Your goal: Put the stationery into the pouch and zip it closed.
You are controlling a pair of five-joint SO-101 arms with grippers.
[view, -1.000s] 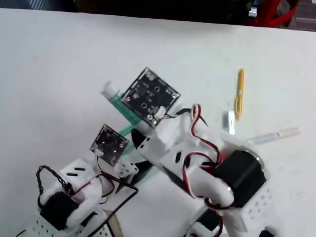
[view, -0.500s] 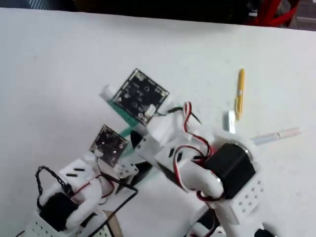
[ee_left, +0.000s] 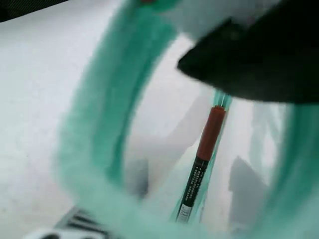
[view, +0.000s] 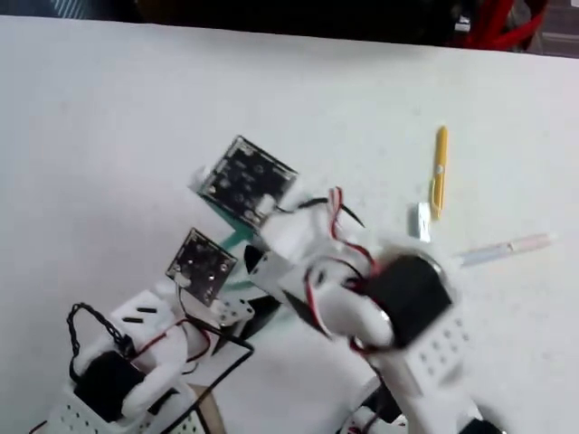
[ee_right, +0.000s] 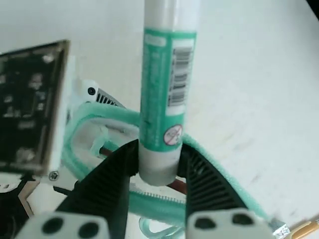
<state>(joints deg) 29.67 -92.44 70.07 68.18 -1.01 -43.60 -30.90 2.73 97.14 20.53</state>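
A green mesh pouch (ee_right: 97, 118) lies open under both arms, and a strip of it shows in the high view (view: 232, 240). My left gripper (view: 248, 304) is shut on the pouch rim (ee_left: 94, 124), holding it up as a loop, with its black finger (ee_left: 259, 64) on the rim. Inside the pouch lies a pen (ee_left: 202, 164) with a red grip. My right gripper (ee_right: 158, 160) is shut on a green-and-white glue stick (ee_right: 162, 94), which hangs just over the pouch mouth.
On the table to the right lie a yellow pen (view: 439, 170), a small white piece (view: 422, 221) and a pale pink-and-blue pen (view: 505, 248). The left arm's camera board (ee_right: 27, 104) stands close beside the glue stick. The table's far edge (view: 289, 34) is at the back.
My right arm has swung leftward with the glue stick, closer over the pouch and the left arm. The left arm has kept still.
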